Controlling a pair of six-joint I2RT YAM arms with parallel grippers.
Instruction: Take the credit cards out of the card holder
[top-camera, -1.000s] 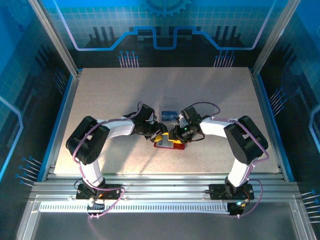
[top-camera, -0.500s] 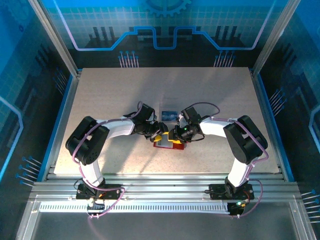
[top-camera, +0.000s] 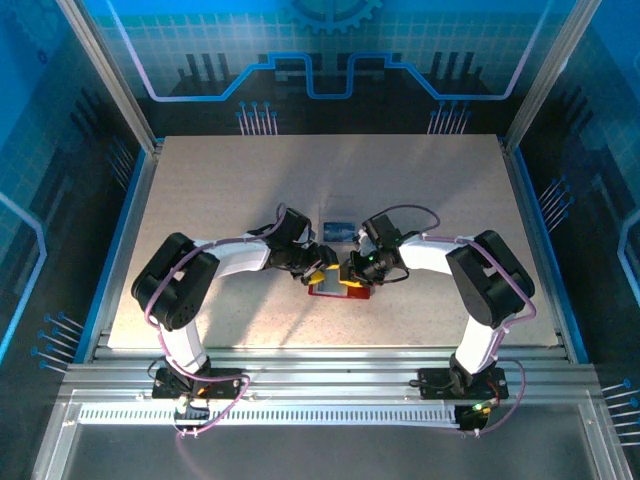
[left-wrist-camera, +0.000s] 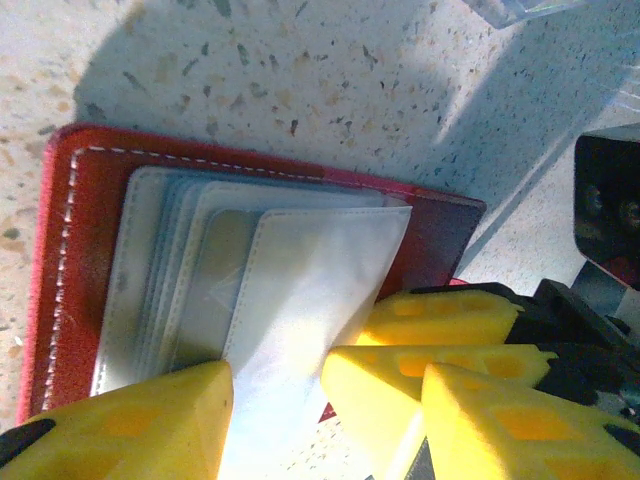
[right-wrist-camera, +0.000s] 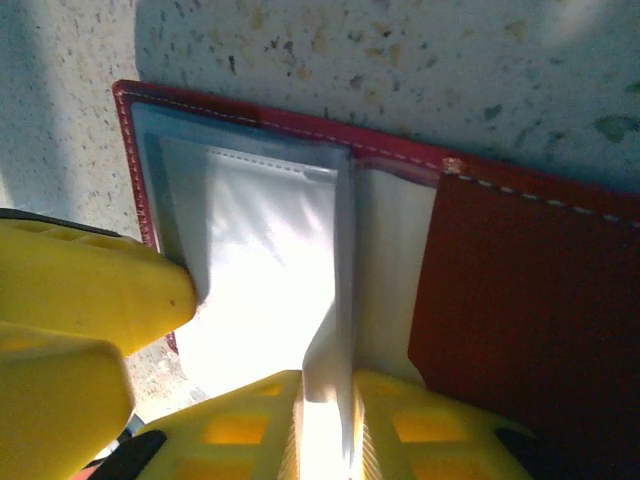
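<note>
The red card holder (top-camera: 324, 290) lies open at the table's middle, its pale pocket leaves (left-wrist-camera: 190, 260) fanned out. My right gripper (right-wrist-camera: 325, 440) is shut on one thin pale leaf, which stands edge-on between its yellow fingers beside the red cover (right-wrist-camera: 520, 300). My left gripper (left-wrist-camera: 295, 405) is open, and the lifted leaf (left-wrist-camera: 320, 270) passes between its fingers. One left fingertip (right-wrist-camera: 150, 290) rests against the pocket stack. In the top view the left gripper (top-camera: 318, 270) and right gripper (top-camera: 349, 276) meet over the holder. A blue credit card (top-camera: 337, 231) lies flat just behind them.
The speckled table (top-camera: 220, 180) stretches wide on all sides of the holder. Metal frame posts and blue panels wall in the back and sides. The arms' bases (top-camera: 190, 375) sit on the rail at the near edge.
Hardly anything moves in the top view. Both grippers stay over the holder and the blue card stays in place.
</note>
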